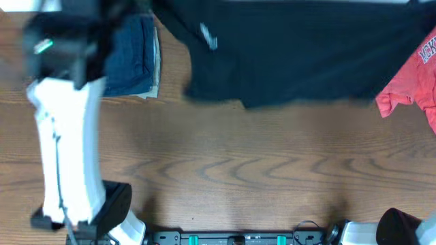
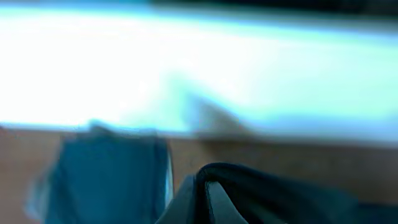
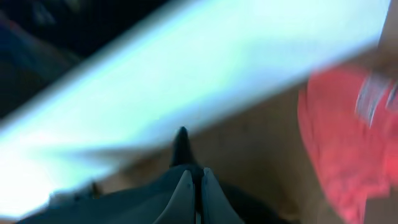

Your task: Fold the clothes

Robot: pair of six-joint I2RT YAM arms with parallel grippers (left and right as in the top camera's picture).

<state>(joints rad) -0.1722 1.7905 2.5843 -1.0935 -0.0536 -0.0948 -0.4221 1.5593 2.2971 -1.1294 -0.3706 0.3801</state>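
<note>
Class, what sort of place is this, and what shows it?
Probably a robotics lab bench for laundry folding: a white robot arm at a wooden table, with a black garment held up, and a red shirt and folded denim laid out.

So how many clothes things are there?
3: the black garment at the far middle, the red shirt at the right edge, the folded blue pile far left, partly under the left arm.

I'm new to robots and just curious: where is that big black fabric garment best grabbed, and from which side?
Likely a near corner of the large black soft fabric garment: its edge hangs above the brown wooden table. Come from the robot's side, over open wood, away from the folded dark-blue denim pile.
</note>
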